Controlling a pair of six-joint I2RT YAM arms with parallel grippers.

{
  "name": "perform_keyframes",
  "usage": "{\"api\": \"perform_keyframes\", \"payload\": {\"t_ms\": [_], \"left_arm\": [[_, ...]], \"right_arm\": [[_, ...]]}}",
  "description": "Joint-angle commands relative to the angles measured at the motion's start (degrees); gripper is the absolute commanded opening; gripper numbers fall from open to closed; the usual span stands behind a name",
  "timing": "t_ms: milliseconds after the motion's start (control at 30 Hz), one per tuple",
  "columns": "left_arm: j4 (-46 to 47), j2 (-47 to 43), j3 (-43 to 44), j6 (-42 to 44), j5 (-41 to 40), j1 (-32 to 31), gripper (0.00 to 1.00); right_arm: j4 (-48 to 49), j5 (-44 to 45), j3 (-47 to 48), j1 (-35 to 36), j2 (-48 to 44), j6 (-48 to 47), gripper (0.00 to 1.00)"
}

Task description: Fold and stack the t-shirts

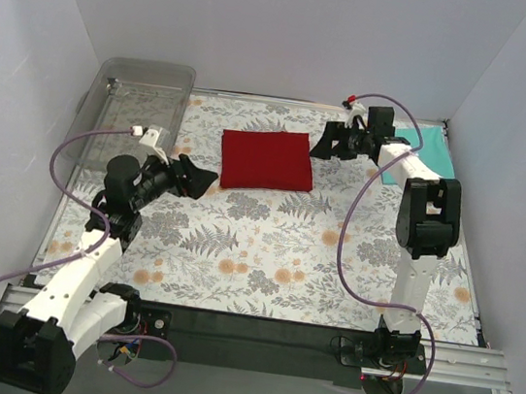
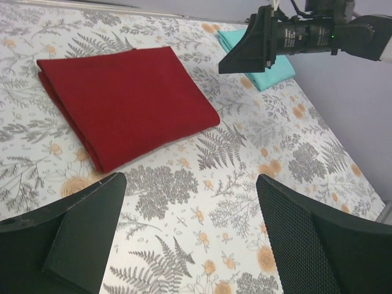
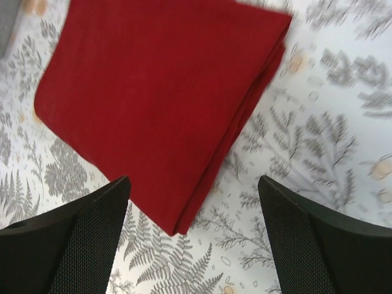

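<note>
The dark red t-shirt (image 1: 265, 159) (image 2: 125, 103) (image 3: 156, 101) lies folded into a flat rectangle at the back middle of the table. The teal t-shirt (image 1: 430, 150) (image 2: 260, 60) lies folded at the back right, partly hidden behind the right arm. My left gripper (image 1: 199, 180) (image 2: 190, 236) hangs open just left of the red shirt's near left corner, nothing between its fingers. Open too, my right gripper (image 1: 326, 147) (image 3: 193, 236) hovers off the red shirt's right edge, its fingers apart over the shirt's corner and touching nothing.
A clear plastic tray (image 1: 138, 106) stands at the back left, beside the left arm. The table wears a floral fern-print cloth (image 1: 266, 246). White walls close in on both sides and at the back. The arm bases sit on the near edge.
</note>
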Motion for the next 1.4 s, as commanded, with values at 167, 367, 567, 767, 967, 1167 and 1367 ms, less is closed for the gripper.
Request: {"api": "perform_keyframes", "payload": {"t_ms": [167,367,567,767,967,1167,1367], "left_arm": [[-6.0,-12.0,-5.3,-2.8,-1.6,0.4,0.82],[-7.8,-16.5,-5.9,-3.3,-1.8,0.4,0.82],[-7.7,-16.4,-5.6,-4.0,-1.5,0.4,0.82],[-7.7,-15.9,-5.5,-4.2,-1.4,0.4,0.82],[-7.8,-15.6,-5.2,-4.7,-0.6,0.4,0.82],[-7.8,-15.9,-5.6,-5.4,-0.3,0.4,0.82],[-7.8,-16.2,-5.9,-5.8,0.1,0.4,0.82]], "right_arm": [[-4.6,-2.3,-3.9,1.1,2.2,-1.2,0.77],[-4.8,-2.6,-4.0,3.3,4.5,0.2,0.77],[-5.8,-1.8,0.3,6.3,9.5,3.0,0.76],[-5.8,1.6,0.3,6.8,11.1,6.1,0.67],[-5.0,-0.5,-0.4,6.1,11.4,6.7,0.31],[-2.5,-4.7,-2.7,4.9,8.9,5.7,0.01],[-2.8,-5.6,-5.3,2.2,3.0,-1.7,0.01]]}}
